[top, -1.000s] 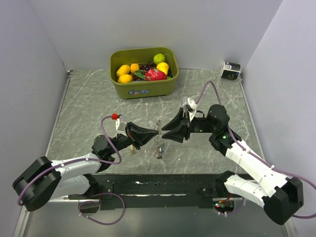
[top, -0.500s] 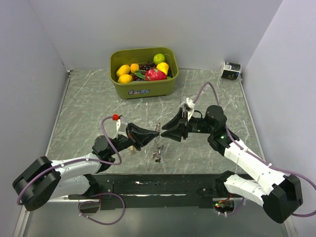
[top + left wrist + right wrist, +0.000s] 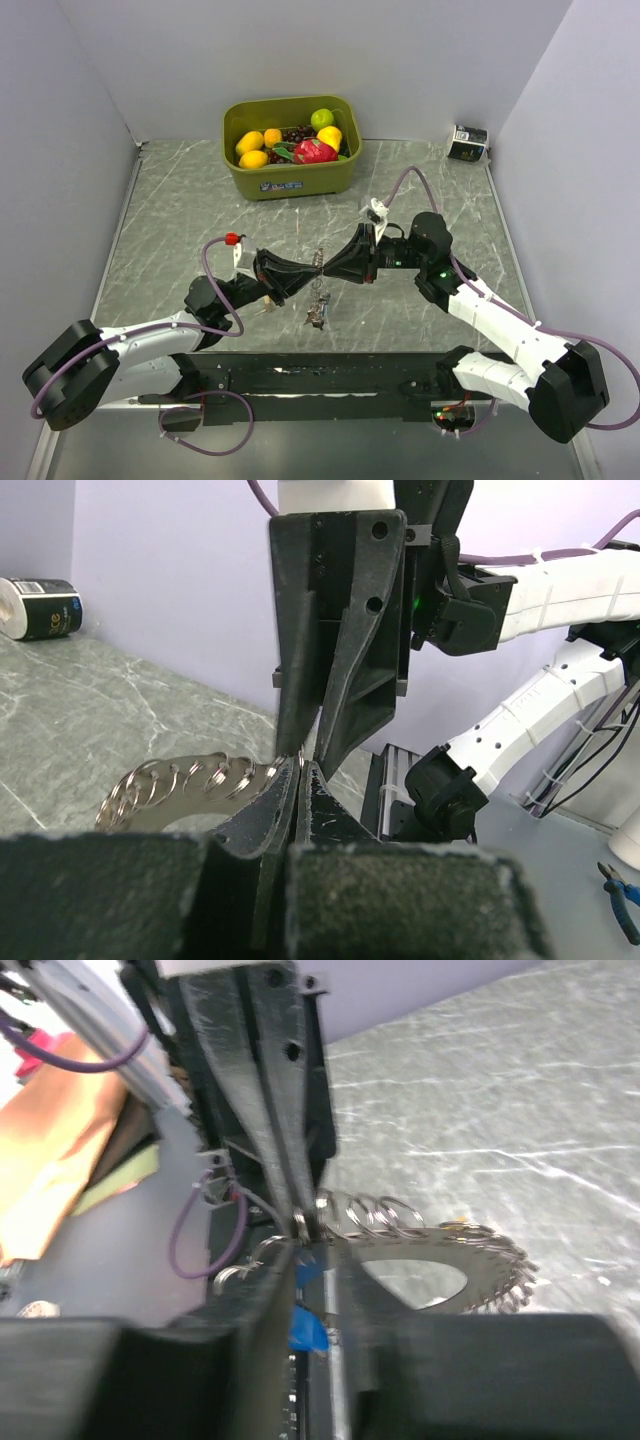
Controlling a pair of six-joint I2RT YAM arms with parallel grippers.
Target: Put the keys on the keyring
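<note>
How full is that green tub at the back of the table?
Nearly full. In the top view the green tub holds fruit piled to about its rim: yellow, orange, green and red pieces hide its floor.

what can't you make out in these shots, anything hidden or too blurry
Top view: the keys hang as a tiny cluster; count and colours unreadable.
Right wrist view: blurred; the right gripper itself covers the lower part of the keys.
Left wrist view: the left gripper hides the lower part of the ringed metal disc.
Whether the right jaws hold anything: contact spot too crowded.
</note>
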